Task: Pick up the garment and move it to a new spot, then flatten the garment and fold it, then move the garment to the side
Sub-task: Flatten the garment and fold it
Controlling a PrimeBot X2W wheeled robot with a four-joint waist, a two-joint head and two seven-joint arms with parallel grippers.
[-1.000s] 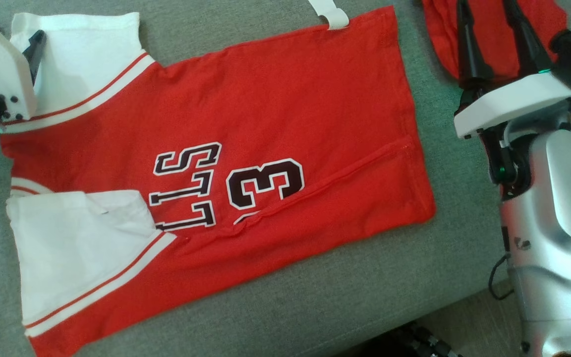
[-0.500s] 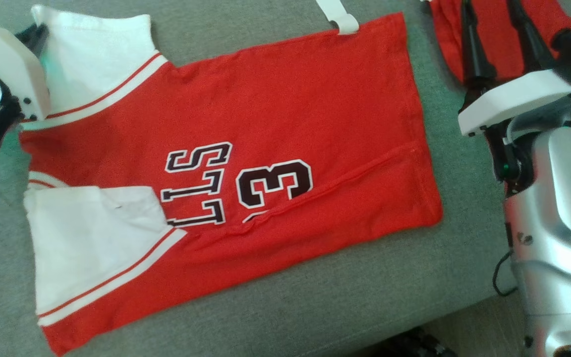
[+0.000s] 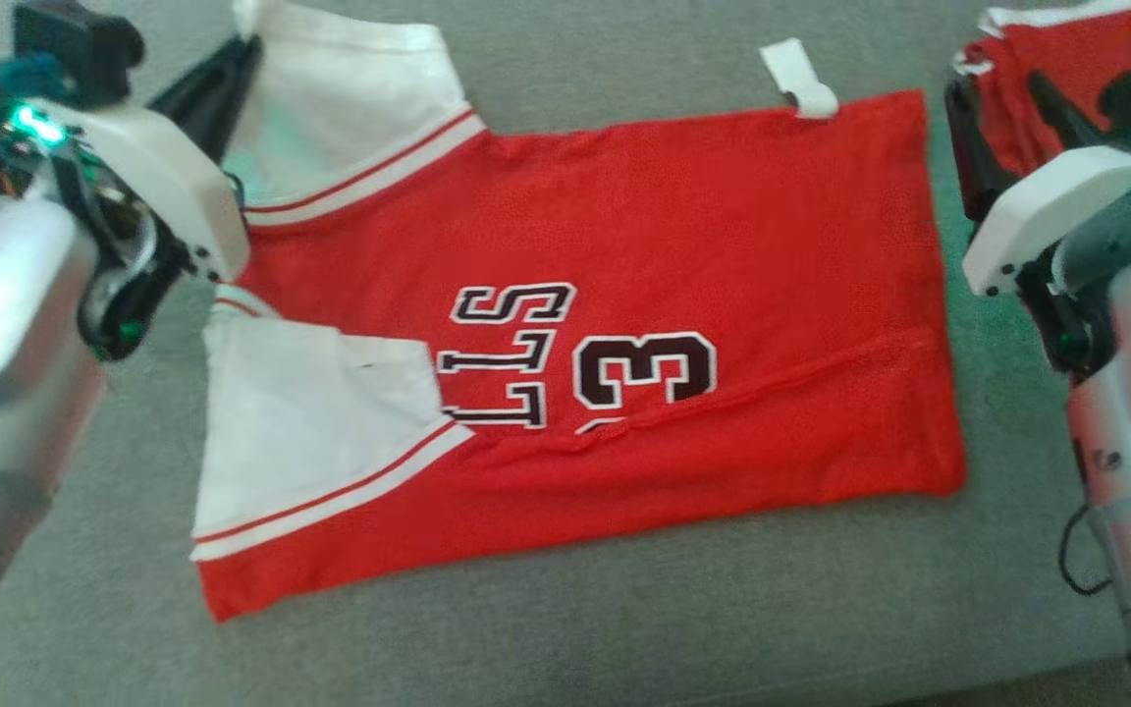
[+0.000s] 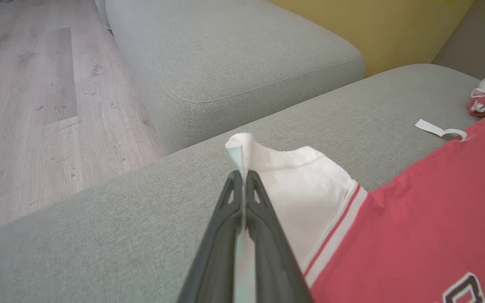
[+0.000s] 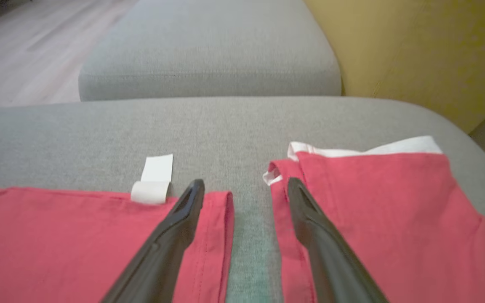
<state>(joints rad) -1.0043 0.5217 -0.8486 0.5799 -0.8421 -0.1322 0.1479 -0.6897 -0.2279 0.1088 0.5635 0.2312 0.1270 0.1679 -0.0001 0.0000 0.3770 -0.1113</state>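
Soft, even daylight, hardly any shadows. A green glow tints the grey fabric sofa cushion (image 5: 246, 252) between my right fingers (image 5: 175, 235), whose near ends blur; the head view is smeared.

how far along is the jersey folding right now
Done: jersey lies spread on the cushion, near long edge folded over the number. In hand: left hand pinches the far white sleeve; right hand hangs open above the hem corner. Left: remaining folds, then moving it aside.

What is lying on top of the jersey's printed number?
The jersey's own near edge is folded over it: this red flap covers the print's lower part. A 3 and some letters show; anything beneath the flap is hidden.
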